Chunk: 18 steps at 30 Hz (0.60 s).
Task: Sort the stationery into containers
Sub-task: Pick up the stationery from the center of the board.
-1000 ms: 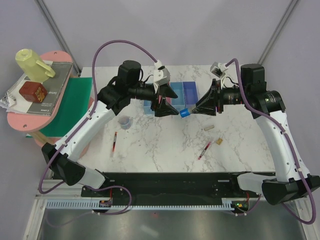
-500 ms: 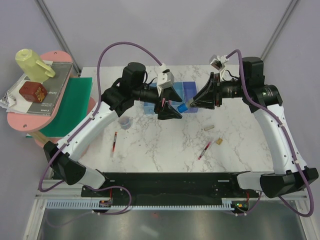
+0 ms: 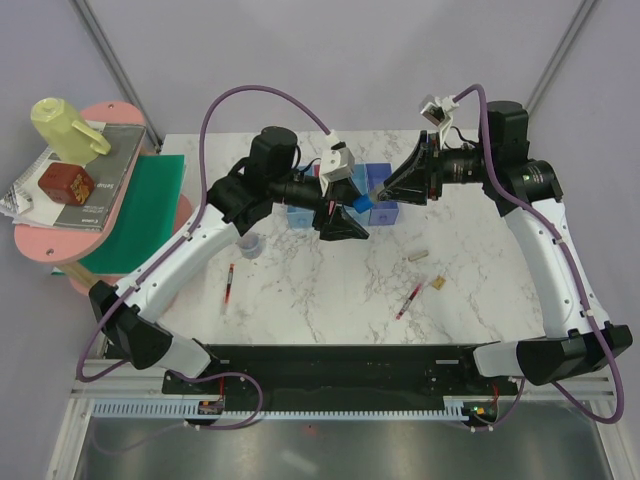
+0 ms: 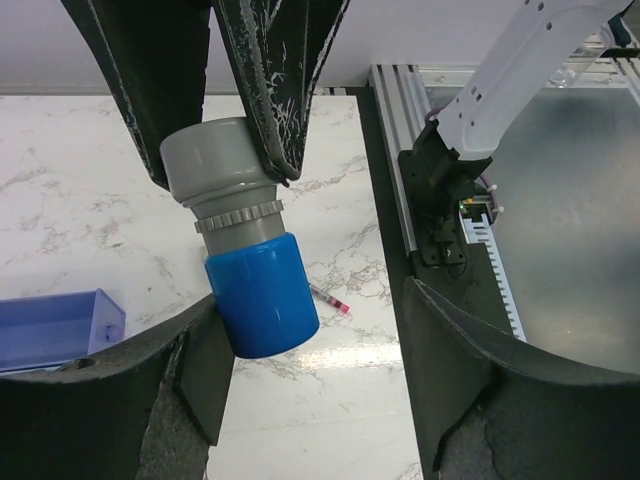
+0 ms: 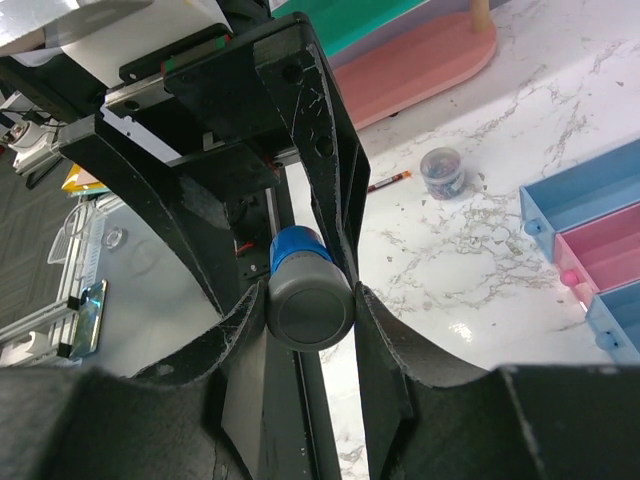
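Right jaws: on the right gripper (image 5: 310, 300) I see them shut narrow on the grey cap of the blue tube (image 4: 262, 295), one finger on each side, carrying it off the surface.
Left jaws: on the left gripper (image 4: 312, 298) they stand wide, with the tube's blue end between them; I cannot tell whether either finger touches it.
Tube position: in the air over or just beside the near end of the bins (image 3: 378, 170), by the violet-blue one; I cannot tell which.
Bins: I see the blue, pink and light blue ones in the right wrist view; from above, the left arm covers part of the row.
Left group: roll (image 3: 248, 243) and red pen (image 3: 229, 288), apart from each other.
Right group: pale stick (image 3: 420, 257), tan block (image 3: 438, 284) and second red pen (image 3: 409, 300), the block just beside that pen.
Room: bare marble table (image 3: 330, 290) lies between the two groups, in front of both grippers.
Edges: black rail (image 3: 330, 358) runs along the near side; green sheet (image 3: 140, 215) sits at the left side.
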Each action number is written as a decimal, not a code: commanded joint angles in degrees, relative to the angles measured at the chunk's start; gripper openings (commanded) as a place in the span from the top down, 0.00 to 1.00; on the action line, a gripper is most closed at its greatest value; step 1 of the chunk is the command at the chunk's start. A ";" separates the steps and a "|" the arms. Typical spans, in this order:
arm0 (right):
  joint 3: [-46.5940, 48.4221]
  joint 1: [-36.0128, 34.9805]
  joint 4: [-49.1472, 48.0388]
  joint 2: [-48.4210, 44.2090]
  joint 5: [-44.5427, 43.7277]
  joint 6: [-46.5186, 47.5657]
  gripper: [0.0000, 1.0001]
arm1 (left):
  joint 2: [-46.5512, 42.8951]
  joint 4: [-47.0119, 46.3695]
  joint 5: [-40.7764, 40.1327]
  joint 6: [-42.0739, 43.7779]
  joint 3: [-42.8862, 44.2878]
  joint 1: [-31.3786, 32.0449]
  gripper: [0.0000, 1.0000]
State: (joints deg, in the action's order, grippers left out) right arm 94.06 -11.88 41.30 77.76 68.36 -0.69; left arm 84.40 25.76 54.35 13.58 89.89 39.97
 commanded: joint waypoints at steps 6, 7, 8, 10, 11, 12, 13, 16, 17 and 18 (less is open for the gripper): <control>1.65 0.28 -4.12 -0.24 1.52 -0.89 0.96 | 0.94 -1.15 0.06 0.48 3.01 0.99 0.41; 1.56 0.19 -4.03 -0.24 1.52 -0.89 0.96 | 1.03 -1.15 -0.12 0.48 3.10 1.08 0.43; 1.30 0.19 -4.03 -0.50 1.52 -0.89 0.96 | 1.12 -1.06 -0.21 0.57 3.28 1.17 0.44; 0.95 0.28 -4.12 -0.50 1.43 -0.72 0.96 | 1.55 -1.06 -0.56 0.57 3.80 1.25 0.51; 0.69 0.28 -4.21 -0.76 1.43 -0.63 0.96 | 1.56 -0.89 -0.91 0.48 3.98 1.26 0.53; 0.51 0.19 -4.21 -0.85 1.34 -0.54 0.96 | 1.64 -0.89 -1.00 0.74 4.24 1.26 0.58; 0.16 0.19 -4.38 -1.03 1.08 -0.54 0.96 | 1.73 -0.89 -1.17 0.83 4.24 1.34 0.61; -1.25 0.28 -5.00 -1.73 0.99 -0.63 0.96 | 1.82 -0.53 -1.70 1.36 4.68 1.43 0.70; -2.03 0.28 -5.09 -2.08 0.73 -0.46 0.96 | 1.82 -0.19 -2.05 1.53 4.77 1.43 0.72; -2.47 0.28 -5.09 -2.26 0.55 -0.45 0.96 | 1.82 -0.01 -2.31 1.79 4.95 1.43 0.76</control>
State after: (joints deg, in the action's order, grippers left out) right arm 93.21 -11.73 39.72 77.17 69.23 -1.93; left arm 86.11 26.28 51.29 13.80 91.92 40.16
